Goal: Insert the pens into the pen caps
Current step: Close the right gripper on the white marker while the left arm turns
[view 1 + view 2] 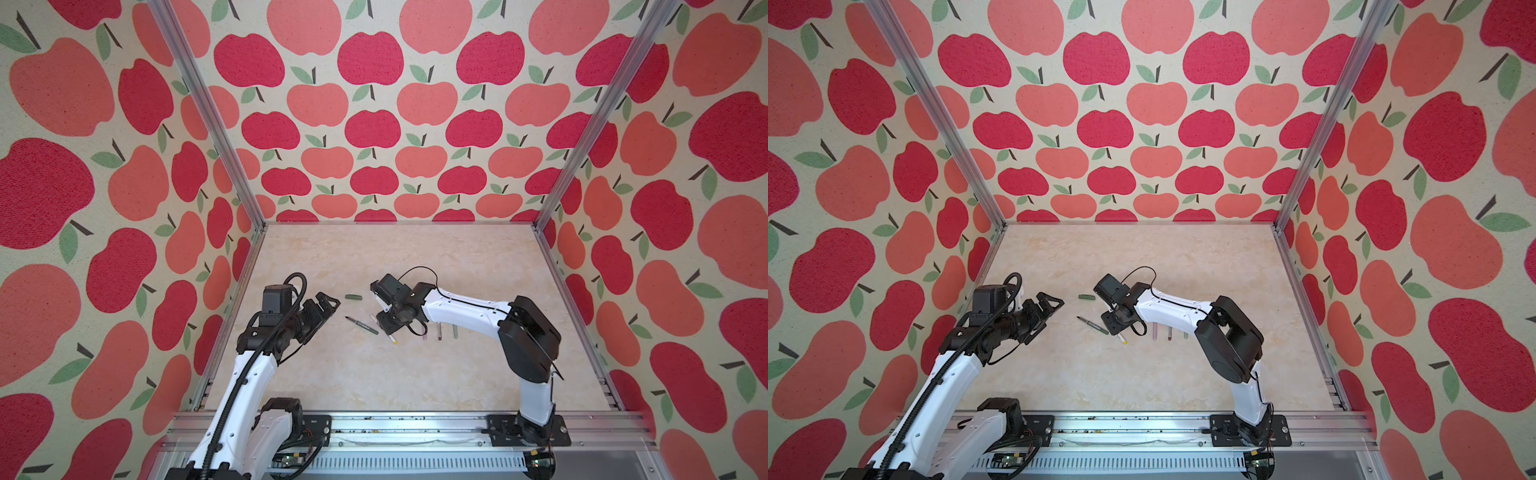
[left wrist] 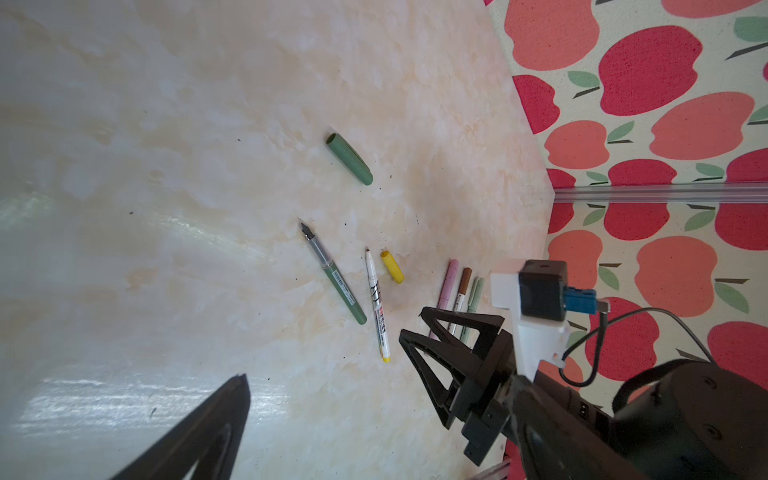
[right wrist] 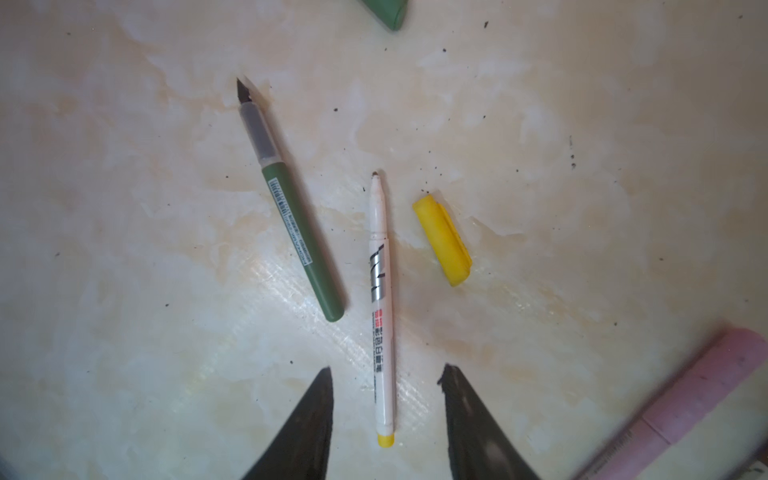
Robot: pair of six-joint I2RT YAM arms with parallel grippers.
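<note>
On the pale marbled table point(image 1: 374, 374) the dark green pen point(image 3: 291, 216) lies uncapped near the middle, its nib pointing toward 10 o'clock in both top views. Its dark green cap point(image 2: 349, 159) lies alone at about 12 o'clock from it, well apart. Just beside the green pen at 3 o'clock is the white-and-yellow pen point(image 3: 381, 291), also uncapped, with its dark tip toward 11 o'clock and its yellow end toward 5 o'clock. The yellow cap point(image 3: 442, 241) lies close to that pen's tip end without touching it; the right arm hides it in the top views. Further toward 3 o'clock, partly under that arm, a lilac-pink pen point(image 2: 446, 286), a brown-capped pen point(image 2: 462, 289) and a sage green pen point(image 2: 476, 297) lie side by side and look capped. The right gripper point(image 3: 386, 369) hovers above the white-and-yellow pen with its jaws partly parted and nothing between them; in its wrist view the fingertips stand on either side of the barrel, clear of it. The left gripper point(image 1: 324, 316) hangs at 9 o'clock from the dark green pen, jaws spread wide and empty
</note>
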